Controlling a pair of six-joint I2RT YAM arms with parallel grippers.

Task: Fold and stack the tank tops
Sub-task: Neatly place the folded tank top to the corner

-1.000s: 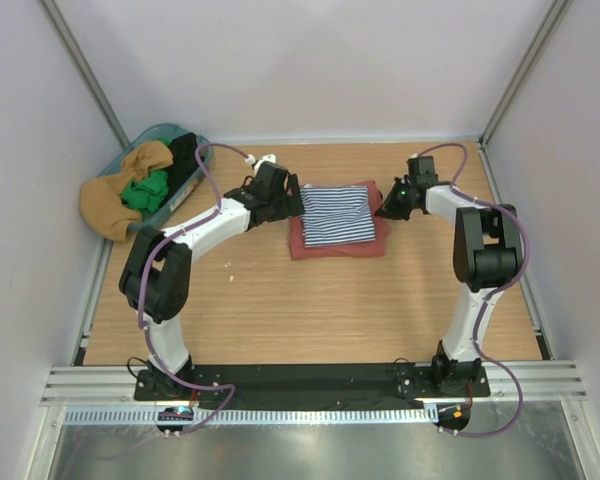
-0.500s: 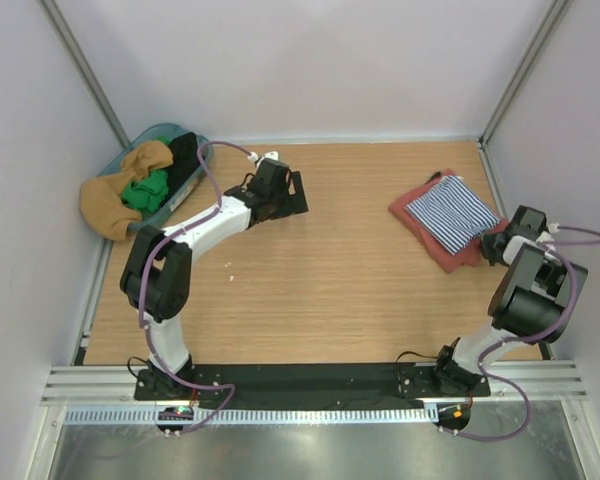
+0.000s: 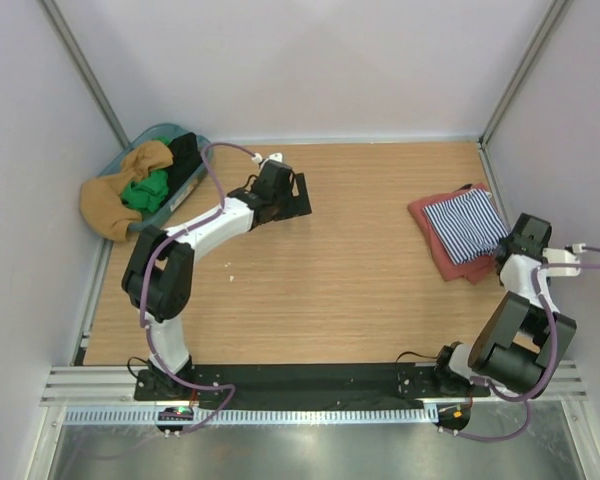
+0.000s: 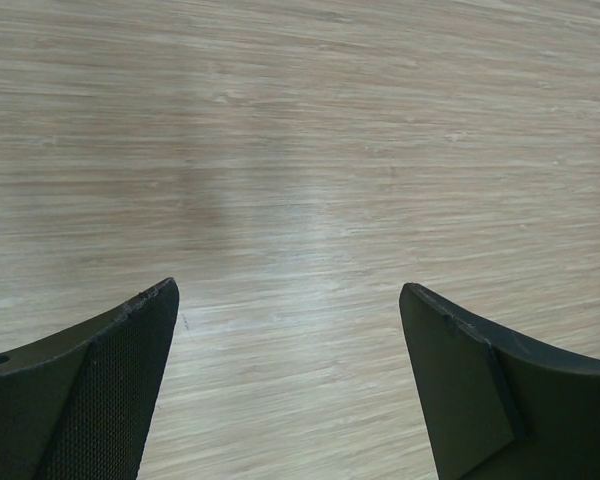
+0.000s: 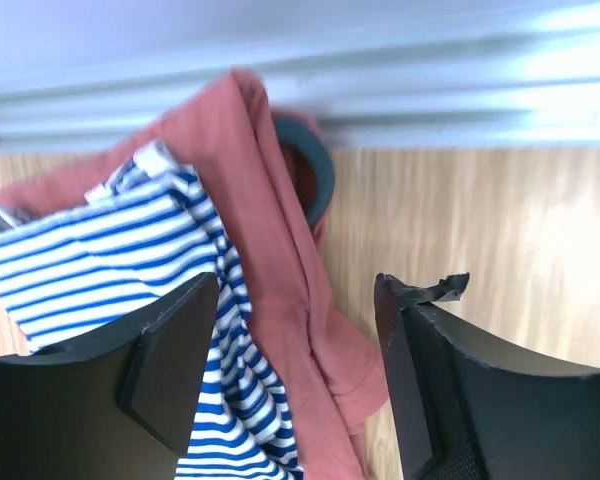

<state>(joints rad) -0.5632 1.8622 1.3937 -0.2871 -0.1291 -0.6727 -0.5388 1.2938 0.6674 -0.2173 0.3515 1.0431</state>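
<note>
Lying stkd, striped top (image 3: 466,226) on rust top (image 3: 427,214)

Surf. of tabletop (image 3: 330,290): pale wood grain, matt, smooth. The striped tank top (image 3: 467,225) & rust-red tank top (image 3: 450,262): soft cloth, matt, creased. Jaws of left gripper (image 4: 290,300): black matt plastic, one pad (image 4: 110,400) w/ fine mesh texture.

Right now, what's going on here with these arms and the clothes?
Two robot arms are folding and stacking tank tops. The striped top lies folded on the rust-red top at the right edge of the table. The right pincer is open beside that stack, gripping nothing. The left pincer is open over bare wood, away from the clothes.
</note>
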